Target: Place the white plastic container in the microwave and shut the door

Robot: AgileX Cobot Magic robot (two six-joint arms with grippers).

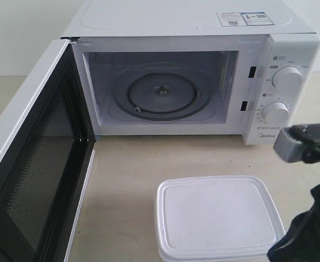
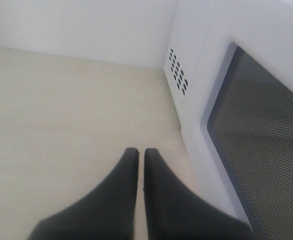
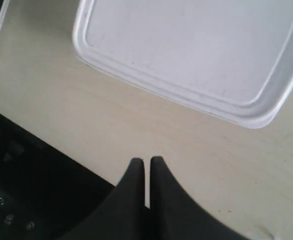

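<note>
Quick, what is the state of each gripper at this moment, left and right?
Left gripper: closed, holding nothing.
Right gripper: closed, holding nothing; the white plastic container lies apart from it on the table.

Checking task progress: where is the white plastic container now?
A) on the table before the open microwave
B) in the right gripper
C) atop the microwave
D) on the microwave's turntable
A: the white plastic container rests on the table before the microwave, whose glass turntable is empty.
</note>
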